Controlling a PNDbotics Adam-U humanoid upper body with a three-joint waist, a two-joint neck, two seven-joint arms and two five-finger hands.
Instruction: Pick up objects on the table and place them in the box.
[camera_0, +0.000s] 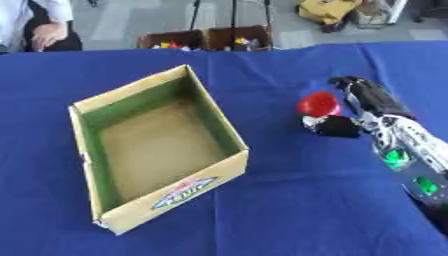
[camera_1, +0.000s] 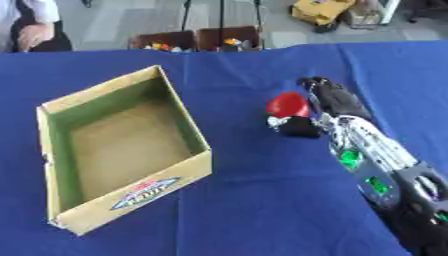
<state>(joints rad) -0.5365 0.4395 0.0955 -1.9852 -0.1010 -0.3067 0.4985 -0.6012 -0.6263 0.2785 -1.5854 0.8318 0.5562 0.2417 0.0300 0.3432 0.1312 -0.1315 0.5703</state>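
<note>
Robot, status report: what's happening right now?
Right robot hand around red object, on the table. Box empty. Path to it clear. Left hand unseen.

A big table with a dark blue cloth (camera_0: 262, 210) fills the view. Behind it lie a grey floor (camera_0: 122, 20) and two brown cardboard bins (camera_0: 206, 37).

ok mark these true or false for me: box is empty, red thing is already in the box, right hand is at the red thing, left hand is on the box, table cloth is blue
1. The open cardboard box holds nothing: true.
2. The round red object lies in the box: false, it is on the blue cloth, right of the box.
3. The robot's right hand is at the red object: true, its fingers are beside it.
4. The left hand rests on the box: false, no left hand shows.
5. The cloth is blue: true.
</note>
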